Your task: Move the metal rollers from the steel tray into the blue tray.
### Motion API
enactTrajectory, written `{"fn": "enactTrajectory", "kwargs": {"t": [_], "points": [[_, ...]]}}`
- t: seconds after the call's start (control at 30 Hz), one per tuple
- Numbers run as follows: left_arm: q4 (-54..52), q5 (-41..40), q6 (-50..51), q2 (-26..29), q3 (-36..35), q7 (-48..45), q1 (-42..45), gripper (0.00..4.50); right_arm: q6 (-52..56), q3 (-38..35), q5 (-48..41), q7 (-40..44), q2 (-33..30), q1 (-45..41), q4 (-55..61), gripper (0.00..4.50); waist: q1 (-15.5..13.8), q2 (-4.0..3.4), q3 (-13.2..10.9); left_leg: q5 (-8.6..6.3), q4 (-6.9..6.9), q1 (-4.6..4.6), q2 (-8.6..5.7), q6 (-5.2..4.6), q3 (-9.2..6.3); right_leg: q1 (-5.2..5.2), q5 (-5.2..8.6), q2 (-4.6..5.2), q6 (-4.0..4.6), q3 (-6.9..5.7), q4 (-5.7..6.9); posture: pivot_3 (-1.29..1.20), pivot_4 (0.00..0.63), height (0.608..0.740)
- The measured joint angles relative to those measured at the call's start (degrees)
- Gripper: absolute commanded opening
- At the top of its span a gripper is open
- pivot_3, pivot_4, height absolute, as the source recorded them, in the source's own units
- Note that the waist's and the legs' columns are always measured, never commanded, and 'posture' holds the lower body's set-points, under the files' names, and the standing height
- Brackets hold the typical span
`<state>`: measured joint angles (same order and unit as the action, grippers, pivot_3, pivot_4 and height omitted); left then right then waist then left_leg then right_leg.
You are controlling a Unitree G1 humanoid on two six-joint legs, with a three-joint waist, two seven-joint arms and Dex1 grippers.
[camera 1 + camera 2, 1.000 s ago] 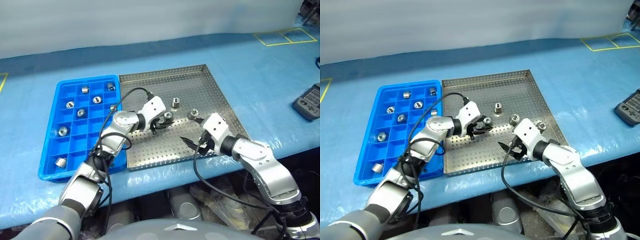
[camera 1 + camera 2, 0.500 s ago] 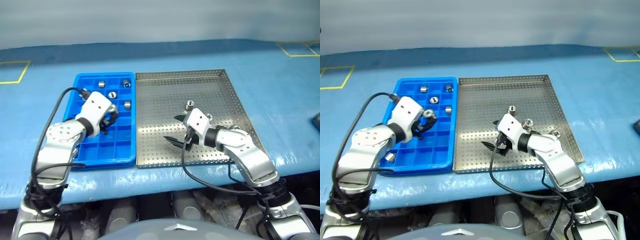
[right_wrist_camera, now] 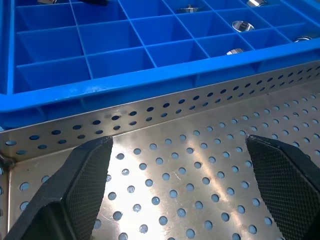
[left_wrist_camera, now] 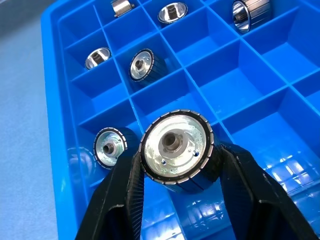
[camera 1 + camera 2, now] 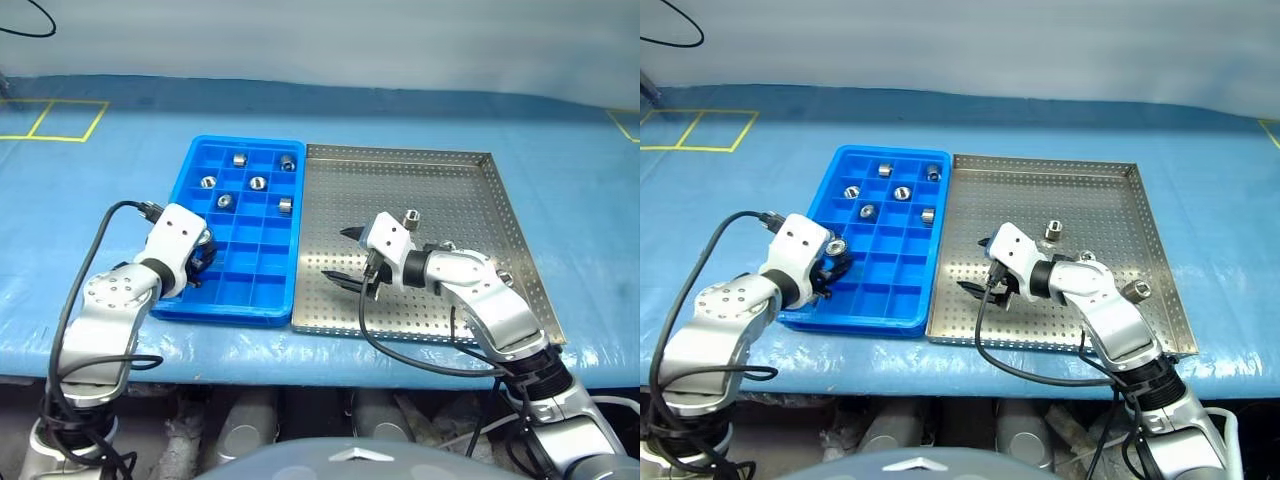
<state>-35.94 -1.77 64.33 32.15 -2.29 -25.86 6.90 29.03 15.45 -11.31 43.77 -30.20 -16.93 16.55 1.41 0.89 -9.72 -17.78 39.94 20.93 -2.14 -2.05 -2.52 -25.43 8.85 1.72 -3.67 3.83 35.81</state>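
The left hand [image 4: 176, 200] grips a roller [image 4: 176, 150] between its two fingers [image 4: 122, 200], end face toward the wrist camera, over the near left compartments of the blue tray [image 5: 262, 290]. A second ago this hand held the roller over the steel tray [image 5: 470, 300], near its middle; half a second ago it was already above the blue tray, and it has since settled toward that tray's near left corner. Just beside the held roller, another roller [image 4: 110, 146] lies in a compartment by the tray's left wall. Six more rollers [image 5: 258, 183] sit in compartments at the far end of the blue tray.

The right hand [image 5: 345, 258] hangs over the steel tray with its fingers [image 3: 85, 175] spread wide and nothing between them. It points toward the blue tray's edge, having drifted slightly that way since a second ago. Three rollers [image 5: 1053, 230] remain on the steel tray, to the right of that hand. Both trays lie side by side, touching, on the blue-covered desk [image 5: 100, 190].
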Motion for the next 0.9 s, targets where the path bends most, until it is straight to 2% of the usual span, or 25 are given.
{"fn": "enactTrajectory", "kwargs": {"t": [0.2, 0.43, 0.57, 0.7, 0.9], "points": [[3.0, 0.0, -0.5, 0.9, 2.5, 0.9, 0.2, 1.87, 0.0, -0.1, 0.2, -0.5, -0.1, 0.5, 0.1, 4.50, 0.4, 0.00, 0.0, 0.01, 0.00, 0.00, 0.00, 0.02, -0.02, 0.01, 0.01, -0.01, 0.02, -0.02, 0.01, -0.04, 0.150, 0.740], [3.3, 0.5, -2.1, 2.2, 2.8, 2.0, 0.2, 4.16, 0.0, -0.1, 0.3, -1.4, -0.1, 0.8, 0.3, 4.50, 0.6, 0.00, 0.0, 0.01, -0.01, 0.00, -0.02, 0.02, -0.05, 0.02, 0.02, 0.02, 0.03, -0.05, 0.01, -0.04, 0.150, 0.740], [3.7, 0.0, -4.4, 1.2, 2.2, 2.1, 0.2, 4.16, -0.2, -0.3, 0.7, -2.1, 0.2, 0.8, 0.3, 4.50, 0.3, 0.00, 0.0, 0.01, -0.01, 0.01, -0.10, 0.01, -0.08, 0.04, 0.02, 0.08, 0.04, -0.07, 0.00, -0.04, 0.150, 0.740], [1.7, -7.0, -16.3, -5.6, 0.0, -1.7, 0.2, 4.16, -0.4, -3.3, 1.4, -6.9, 3.9, -0.6, -1.6, 4.50, 0.0, 0.00, 0.0, 0.17, 0.00, 0.13, -0.22, 0.24, -0.11, -0.04, 0.01, 0.56, 0.04, -0.12, -0.01, -0.04, 0.150, 0.740], [-0.6, -12.4, -25.0, -5.0, 1.9, -8.0, -2.2, 4.16, 3.4, -12.1, 4.1, -21.9, 10.2, -7.3, -11.1, 4.50, 0.7, -0.14, 0.0, 0.13, -0.03, 0.11, -0.23, 0.10, -0.10, -0.05, 0.03, 0.30, 0.09, -0.10, 0.05, -0.05, 0.150, 0.740]]}}
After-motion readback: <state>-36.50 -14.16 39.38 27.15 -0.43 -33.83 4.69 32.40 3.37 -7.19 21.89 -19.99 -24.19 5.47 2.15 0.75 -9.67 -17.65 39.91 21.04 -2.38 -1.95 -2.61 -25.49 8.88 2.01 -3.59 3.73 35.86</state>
